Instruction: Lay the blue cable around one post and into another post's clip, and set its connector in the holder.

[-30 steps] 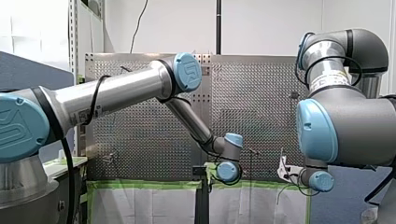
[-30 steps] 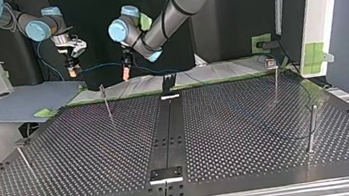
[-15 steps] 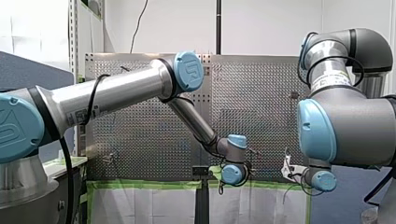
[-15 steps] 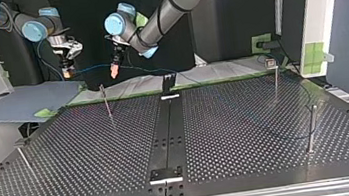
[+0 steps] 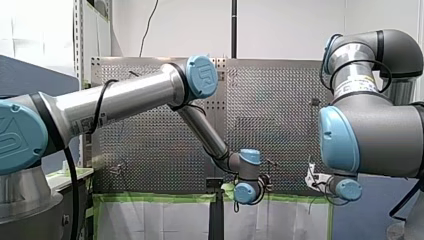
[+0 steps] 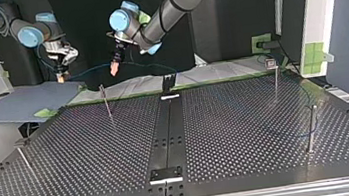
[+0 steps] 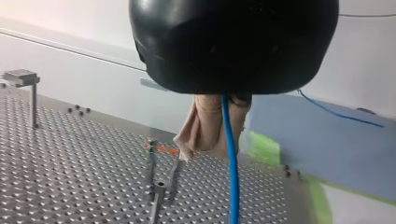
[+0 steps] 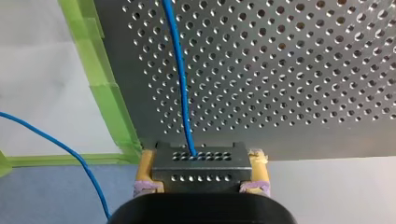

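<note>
Left gripper [image 7: 213, 140]: beige pads pinched together on the blue cable [image 7: 232, 179], which hangs below them.
Right gripper [image 8: 201, 159]: yellow pads clamped on the connector [image 8: 201, 173].
Cable place: strung between both grippers in the air, beyond the table [image 6: 93, 153] at its far left edge in the top view.

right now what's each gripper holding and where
My right gripper holds the connector by its sides; my left gripper the blue cable partway along.

We record our left arm's black end effector [image 7: 215, 135] hanging downward, its beige pads [image 7: 201, 126] pressed together on a thin blue cable [image 7: 233, 186]. Our right arm's end effector [image 8: 201, 161], aloft beside it, clamps its yellow pads [image 8: 145, 170] onto a grey perforated metal connector [image 8: 219, 169].
</note>
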`<state>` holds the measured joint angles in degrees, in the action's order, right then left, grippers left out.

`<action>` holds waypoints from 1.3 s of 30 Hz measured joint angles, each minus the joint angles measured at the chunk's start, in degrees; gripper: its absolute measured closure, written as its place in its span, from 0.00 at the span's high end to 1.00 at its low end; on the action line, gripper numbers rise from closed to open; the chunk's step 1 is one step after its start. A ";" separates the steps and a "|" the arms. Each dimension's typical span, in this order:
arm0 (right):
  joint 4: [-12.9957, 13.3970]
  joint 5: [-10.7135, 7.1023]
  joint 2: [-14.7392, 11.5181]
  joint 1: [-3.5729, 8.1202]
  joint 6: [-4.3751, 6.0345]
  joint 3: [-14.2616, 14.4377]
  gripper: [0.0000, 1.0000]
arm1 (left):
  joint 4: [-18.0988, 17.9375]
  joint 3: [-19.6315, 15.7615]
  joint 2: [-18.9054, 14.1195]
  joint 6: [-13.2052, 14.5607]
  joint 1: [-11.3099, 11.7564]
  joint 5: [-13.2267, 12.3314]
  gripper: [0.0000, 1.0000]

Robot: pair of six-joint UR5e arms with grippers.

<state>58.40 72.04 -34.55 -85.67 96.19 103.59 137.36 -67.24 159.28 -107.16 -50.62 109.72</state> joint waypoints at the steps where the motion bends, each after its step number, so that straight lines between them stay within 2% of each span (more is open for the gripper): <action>1: -0.42 0.15 -0.01 0.00 -0.06 -0.38 0.00 | -0.64 0.08 0.00 0.06 0.06 -0.03 0.00; 6: -2.42 1.06 -0.03 0.01 -0.12 -1.93 0.00 | -3.37 0.84 0.00 0.25 0.25 -0.15 0.00; 15: -4.31 1.27 -0.04 -0.15 -0.03 -4.08 0.00 | -8.08 4.13 1.02 0.26 0.42 -0.62 0.00; 21: -5.15 1.27 -0.04 -0.29 -0.10 -5.15 0.00 | -8.05 6.42 2.86 0.31 0.77 -0.65 0.00; 32: -5.39 0.88 -0.01 -0.61 -0.41 -6.84 0.00 | -7.61 6.94 3.05 0.18 2.88 -0.44 0.00; 39: -5.68 0.77 0.00 -0.74 -0.25 -7.92 0.00 | -7.48 6.96 3.06 0.38 3.90 -0.44 0.00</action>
<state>52.72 72.80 -34.55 -86.41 95.94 95.67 129.88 -60.28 162.34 -106.78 -46.71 109.28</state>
